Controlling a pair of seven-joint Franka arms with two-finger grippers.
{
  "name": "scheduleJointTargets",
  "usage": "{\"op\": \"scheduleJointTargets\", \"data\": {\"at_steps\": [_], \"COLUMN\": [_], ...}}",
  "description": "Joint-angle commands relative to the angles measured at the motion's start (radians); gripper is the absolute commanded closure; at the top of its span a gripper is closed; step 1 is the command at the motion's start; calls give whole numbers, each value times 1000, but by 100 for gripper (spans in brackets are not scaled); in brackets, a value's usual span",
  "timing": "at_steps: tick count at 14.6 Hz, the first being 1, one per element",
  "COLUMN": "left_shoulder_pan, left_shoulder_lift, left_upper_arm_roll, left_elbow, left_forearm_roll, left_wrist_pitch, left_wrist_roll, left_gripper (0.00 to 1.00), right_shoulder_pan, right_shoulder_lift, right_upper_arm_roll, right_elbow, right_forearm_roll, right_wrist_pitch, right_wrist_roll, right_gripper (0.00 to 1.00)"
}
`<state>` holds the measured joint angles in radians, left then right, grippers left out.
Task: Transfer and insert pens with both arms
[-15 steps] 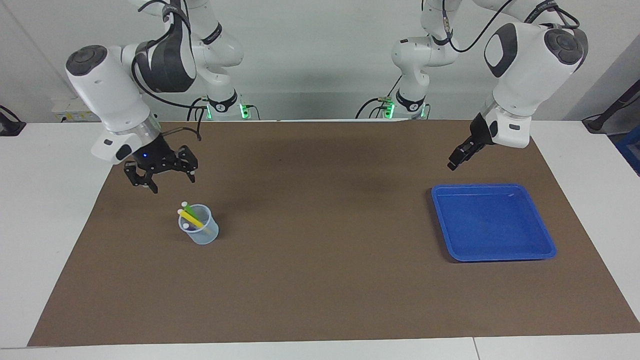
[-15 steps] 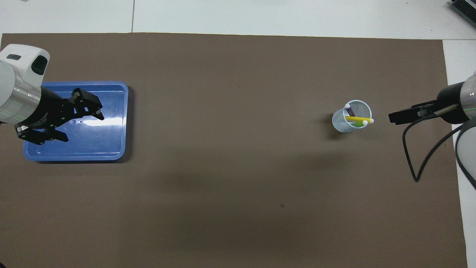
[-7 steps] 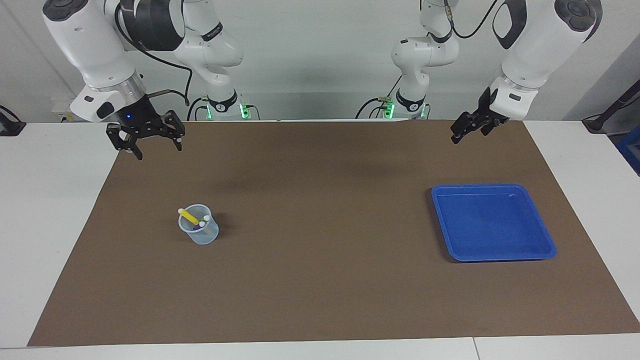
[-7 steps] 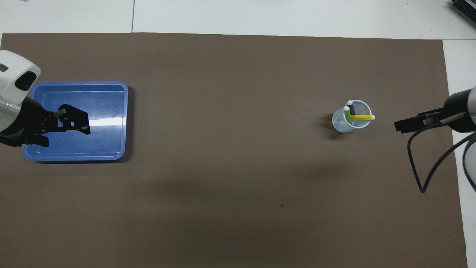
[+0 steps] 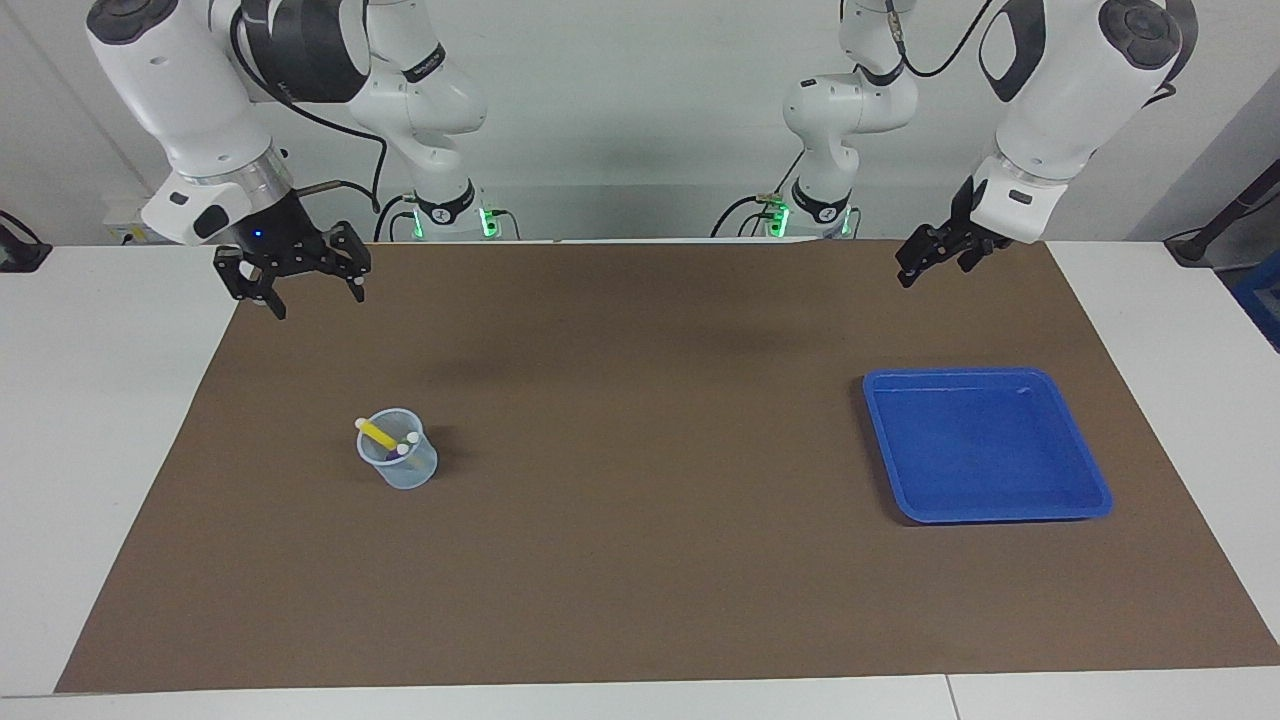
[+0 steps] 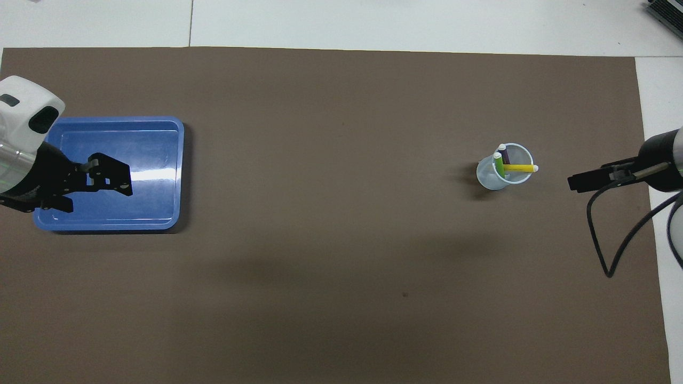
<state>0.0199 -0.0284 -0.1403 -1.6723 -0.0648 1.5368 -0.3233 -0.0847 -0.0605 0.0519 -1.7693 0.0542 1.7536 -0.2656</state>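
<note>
Both grippers are raised and carry nothing. My right gripper [image 5: 292, 288] hangs with its fingers spread apart, over the edge of the brown mat [image 5: 640, 560] at the right arm's end of the surface [image 5: 90, 420]. In the overhead view the same gripper [image 6: 576, 182] shows edge-on, beside the cup and clear of it. My left gripper [image 5: 925, 262] is up over the blue tray, at the left arm's end; its fingers are released, with nothing between them. Seen from overhead, the left gripper [image 6: 98, 181] covers part of the blue tray [image 6: 160, 218], but the facing view shows it well above the mat and not touching the tray [image 5: 985, 510].

All three pens stand inside a clear plastic cup [image 5: 410, 472] on the mat, toward the right arm's end. The yellow pen [image 6: 517, 168] leans across the cup's mouth, its white end poking over the rim. The green pen [image 6: 499, 164] and the purple pen [image 6: 504, 154] stand beside it, white ends up. In the facing view the yellow pen [image 5: 378, 434] is plain; the others are mostly hidden by it.

No pen lies in the blue tray.
</note>
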Motion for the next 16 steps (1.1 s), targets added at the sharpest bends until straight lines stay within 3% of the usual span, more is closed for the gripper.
{"op": "scheduleJointTargets", "data": {"at_steps": [1,5,16], "left_shoulder_pan": [-5,-5,8], "left_shoulder_lift": [-27,-27,-25], "left_upper_arm_roll": [-5,-7,-5], "left_elbow": [-26,-29,-27], "left_forearm_roll": [14,14,16], "left_wrist_pitch": [86,105,121], "left_wrist_roll": [32,125,162], "left_gripper": [0,0,0], "right_shoulder_pan": [-18,-18,-15], "right_shoulder_lift": [-15,-18,-24], "right_upper_arm_roll": [8,6,8], "right_elbow": [-4,-4,-7], "right_forearm_roll": [-20,-22,-25], "right_wrist_pitch": [-3,-15,-40], "right_wrist_roll": [19,20,22], "right_gripper": [0,0,0]}}
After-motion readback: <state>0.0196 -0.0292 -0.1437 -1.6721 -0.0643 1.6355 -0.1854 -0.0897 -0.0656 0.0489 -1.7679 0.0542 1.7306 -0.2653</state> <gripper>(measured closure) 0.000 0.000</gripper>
